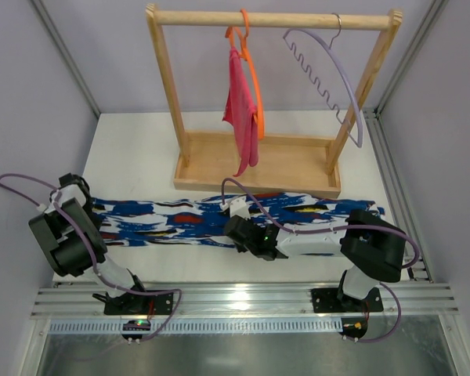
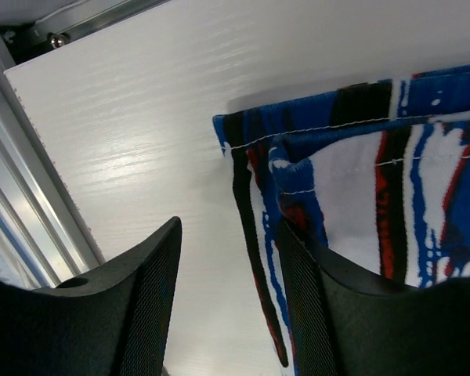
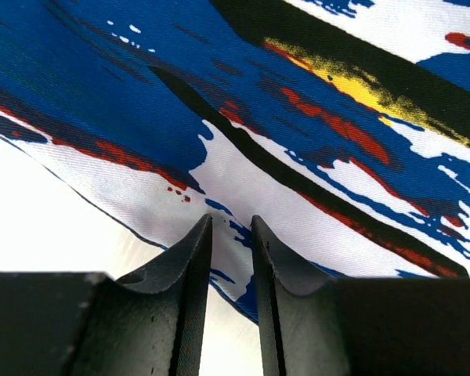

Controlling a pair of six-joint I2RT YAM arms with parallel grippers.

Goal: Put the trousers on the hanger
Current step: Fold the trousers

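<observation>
The trousers (image 1: pixel 180 219), printed in blue, white, red and black, lie stretched flat across the table in front of the rack. The lilac hanger (image 1: pixel 341 74) hangs by its silver hook at the right end of the rack's rail. My left gripper (image 1: pixel 88 206) is at the left end of the trousers (image 2: pixel 352 180). It (image 2: pixel 229 227) stands open, with the cloth's side edge running through the gap and its right finger over the cloth. My right gripper (image 1: pixel 233 208) is at the middle of the trousers (image 3: pixel 298 117). Its (image 3: pixel 231 221) narrow jaws stand part open over the cloth's edge.
A wooden rack (image 1: pixel 274 17) with a tray base (image 1: pixel 258 168) stands behind the trousers. On its rail an orange hanger carries pink cloth (image 1: pixel 243 110). Metal rails (image 1: pixel 243 298) run along the near edge, and the table's left edge (image 2: pixel 31 196) lies close to my left gripper.
</observation>
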